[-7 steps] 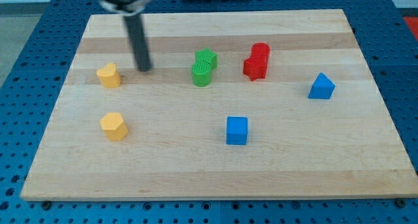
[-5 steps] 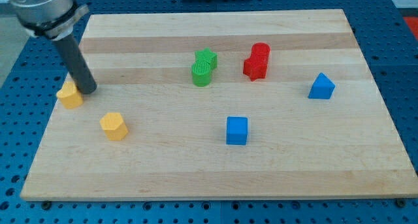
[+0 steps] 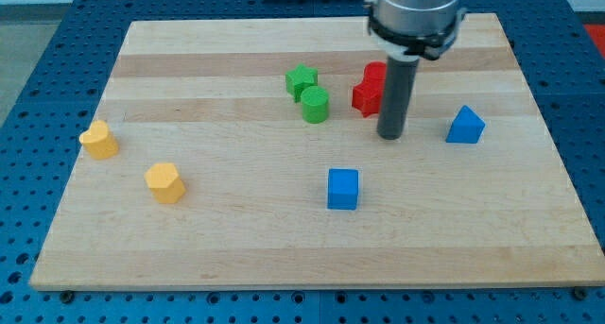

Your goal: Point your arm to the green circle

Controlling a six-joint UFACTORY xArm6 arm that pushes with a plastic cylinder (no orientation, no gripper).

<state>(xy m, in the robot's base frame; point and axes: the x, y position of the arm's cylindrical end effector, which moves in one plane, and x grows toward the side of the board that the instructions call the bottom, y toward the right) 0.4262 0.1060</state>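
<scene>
Tool is a dark rod with nothing to grasp; my tip rests on the wooden worktop, holding nothing. Red block sits just beside it, up-left. Green circle lies further left, touching the green star. Blue triangle is right, blue cube below-left. Two yellow blocks sit far left.

Board layout: star block touches circle block, circle toward view's bottom-right. Rod tip right of circle, just below another block. Triangle block further right. Cube bottom centre. Heart block and hexagon block far left.
</scene>
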